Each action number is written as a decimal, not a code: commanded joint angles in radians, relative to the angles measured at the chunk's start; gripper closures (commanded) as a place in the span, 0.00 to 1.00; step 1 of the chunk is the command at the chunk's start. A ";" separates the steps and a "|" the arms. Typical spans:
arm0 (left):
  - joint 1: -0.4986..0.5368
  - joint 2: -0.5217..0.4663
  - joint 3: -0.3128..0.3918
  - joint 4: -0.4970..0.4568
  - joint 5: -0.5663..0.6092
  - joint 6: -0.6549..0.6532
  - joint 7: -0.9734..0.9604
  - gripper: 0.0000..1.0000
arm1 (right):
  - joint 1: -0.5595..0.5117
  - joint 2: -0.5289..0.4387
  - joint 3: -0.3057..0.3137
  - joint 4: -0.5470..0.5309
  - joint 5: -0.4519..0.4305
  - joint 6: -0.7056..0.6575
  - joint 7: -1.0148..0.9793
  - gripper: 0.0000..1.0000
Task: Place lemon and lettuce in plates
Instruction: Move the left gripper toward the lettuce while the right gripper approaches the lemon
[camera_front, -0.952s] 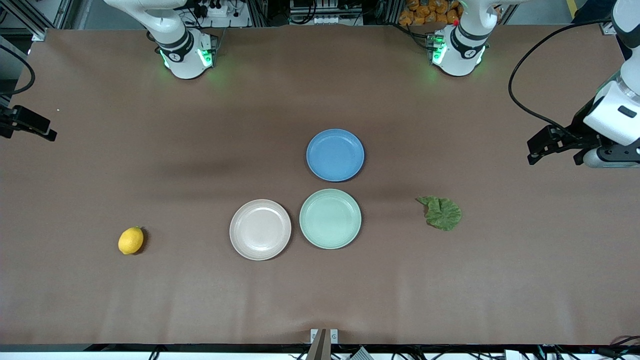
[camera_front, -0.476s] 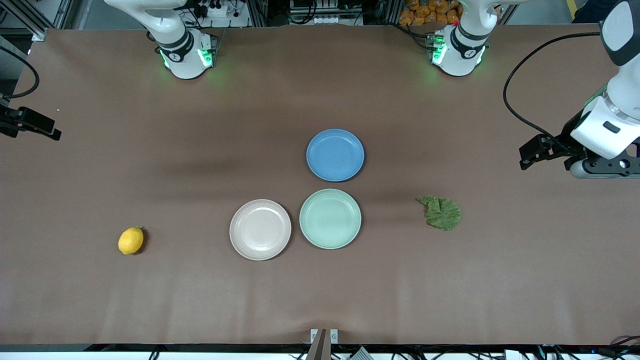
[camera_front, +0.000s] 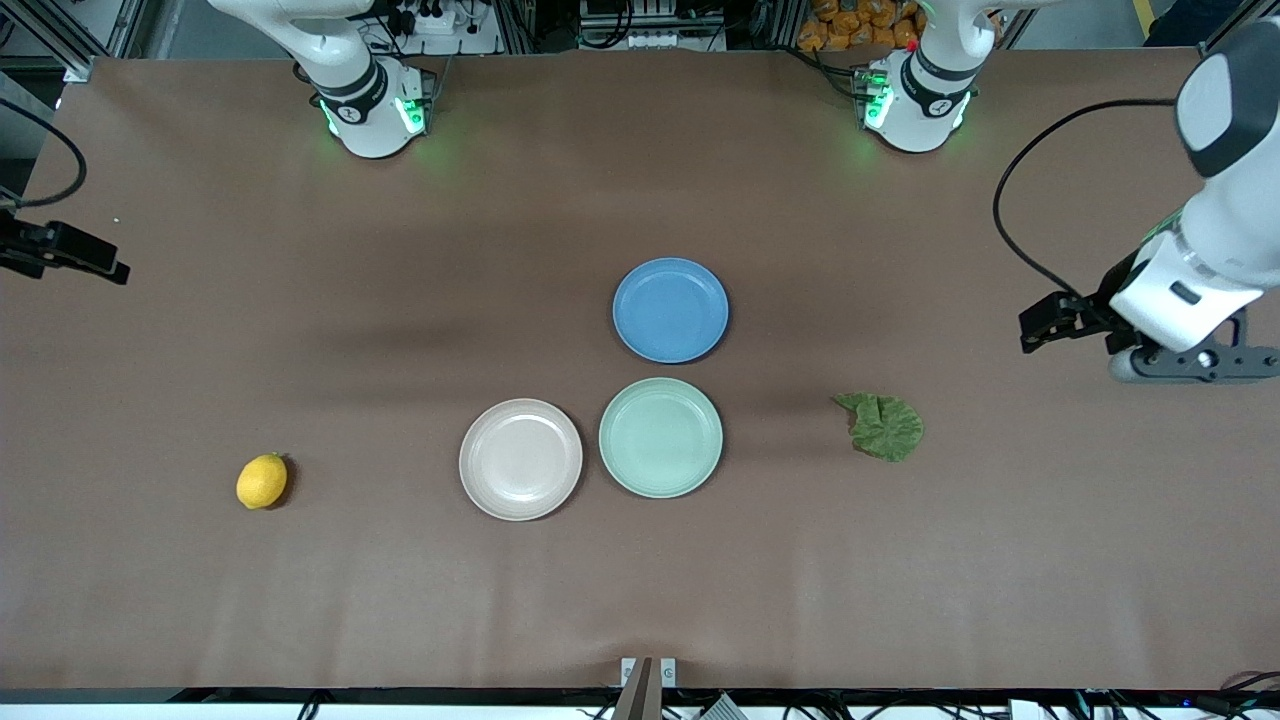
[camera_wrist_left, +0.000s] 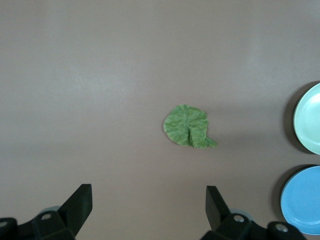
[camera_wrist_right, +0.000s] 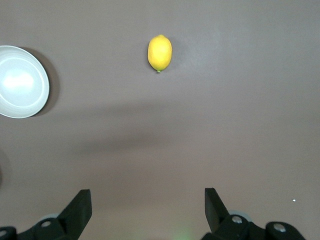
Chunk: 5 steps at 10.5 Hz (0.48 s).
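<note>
Approach step. Both pincers spread wide, empty: left pincer (camera_wrist_left: 145, 210) over surface (camera_front: 640, 600) edge at L-arm end, right pincer (camera_wrist_right: 145, 210) at R-arm end. Lemon (camera_front: 262, 481) and lettuce (camera_front: 882, 426) lay on surface, plates (camera_front: 520, 459) bare. Next, prob.: descend, grasp.

place: probably robotics lab | evidence: aluminium framing (camera_front: 60, 40), cable bundles (camera_front: 640, 25)

A high front camera looks down across the whole table (camera_front: 640, 600) toward both robot bases. Each wrist camera looks straight down from well above, sharing with it the lettuce (camera_wrist_left: 187, 127) and the lemon (camera_wrist_right: 159, 52) respectively.
</note>
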 joint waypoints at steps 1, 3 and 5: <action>-0.007 0.067 -0.004 0.015 -0.017 0.003 -0.015 0.00 | -0.022 0.064 0.003 0.017 0.009 0.007 -0.008 0.00; -0.009 0.120 -0.005 0.014 -0.019 0.043 -0.016 0.00 | -0.020 0.066 0.003 0.016 -0.001 0.003 -0.009 0.00; -0.009 0.164 -0.005 0.012 -0.020 0.068 -0.016 0.00 | -0.017 0.070 0.003 0.016 -0.001 -0.001 -0.009 0.00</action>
